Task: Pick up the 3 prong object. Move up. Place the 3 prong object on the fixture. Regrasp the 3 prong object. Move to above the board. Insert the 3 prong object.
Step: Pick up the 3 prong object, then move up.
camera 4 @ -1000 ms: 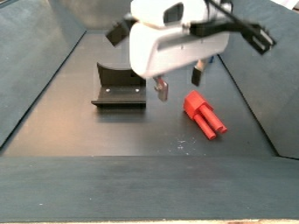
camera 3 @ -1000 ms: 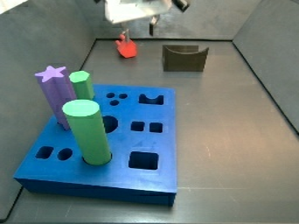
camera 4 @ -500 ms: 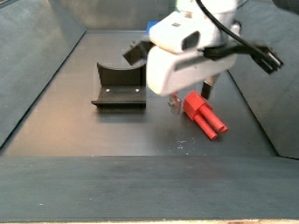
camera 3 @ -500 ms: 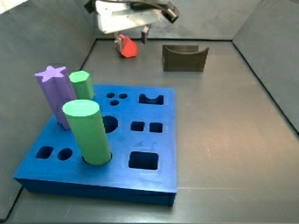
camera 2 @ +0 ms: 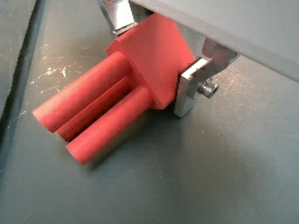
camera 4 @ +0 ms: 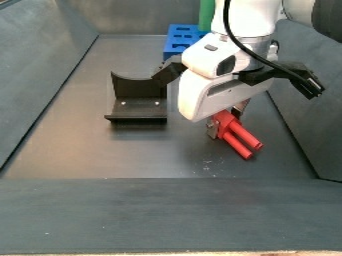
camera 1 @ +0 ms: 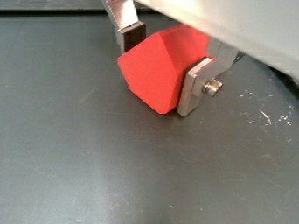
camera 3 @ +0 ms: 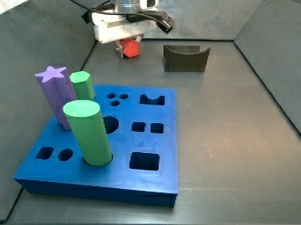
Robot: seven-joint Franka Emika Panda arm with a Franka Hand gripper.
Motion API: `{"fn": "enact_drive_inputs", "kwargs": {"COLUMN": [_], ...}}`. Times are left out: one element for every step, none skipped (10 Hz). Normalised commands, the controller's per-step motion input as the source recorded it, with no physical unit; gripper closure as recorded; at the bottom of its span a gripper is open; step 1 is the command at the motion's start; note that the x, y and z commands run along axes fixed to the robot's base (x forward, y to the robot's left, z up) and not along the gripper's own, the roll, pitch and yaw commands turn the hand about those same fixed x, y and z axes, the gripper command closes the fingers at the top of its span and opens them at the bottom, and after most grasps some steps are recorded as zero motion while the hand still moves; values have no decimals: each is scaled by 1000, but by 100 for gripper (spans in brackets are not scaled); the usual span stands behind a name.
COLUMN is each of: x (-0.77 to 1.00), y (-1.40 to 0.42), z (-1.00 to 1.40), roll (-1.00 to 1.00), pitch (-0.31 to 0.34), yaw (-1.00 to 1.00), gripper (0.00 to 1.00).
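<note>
where the dark floor runs toward the back wall, the gripper (camera 3: pixel 128 41) is down low over the 3 prong object (camera 3: pixel 127 48), which lies on the floor to the side of the fixture (camera 3: pixel 186 58) and apart from it. in both wrist views the silver fingers (camera 1: pixel 197 87) stand on either side of the red piece's wider end, the dark pads right against its flanks; the jaws look closed onto the 3 prong object (camera 1: pixel 162 68), though the piece is lying on the floor and not lifted. in a wrist view the three rounded lobes of the 3 prong object (camera 2: pixel 105 103) stretch out away from the fingers (camera 2: pixel 193 85), flat along the dark surface. in a side view the white body of the gripper (camera 4: pixel 222 124) hides most of the piece, and only the near end of the 3 prong object (camera 4: pixel 242 139) shows beneath it, with the fixture (camera 4: pixel 135 98) well off to one side. the board (camera 3: pixel 112 141) sits in the near part of the floor, well apart from the gripper. standing in it are two green cylinders (camera 3: pixel 86 132) and a purple star-topped peg (camera 3: pixel 55 95), all upright; the other cut-outs are open.
</note>
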Motion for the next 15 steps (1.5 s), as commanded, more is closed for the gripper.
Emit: {"fn": "enact_drive_inputs", "kwargs": {"x": [0,0,0,0,0,0,0,0,0,0,0,0,-36,-43,-28], "y": [0,0,0,0,0,0,0,0,0,0,0,0,76,51,29], "z": [0,0,0,0,0,0,0,0,0,0,0,833,783,702,548], "roll": [0,0,0,0,0,0,0,0,0,0,0,0,12,13,24], "pitch": [0,0,0,0,0,0,0,0,0,0,0,0,28,46,59], "yaw": [0,0,0,0,0,0,0,0,0,0,0,0,41,29,11], "gripper": [100,100,100,100,100,100,100,100,100,100,100,100,100,100,100]}}
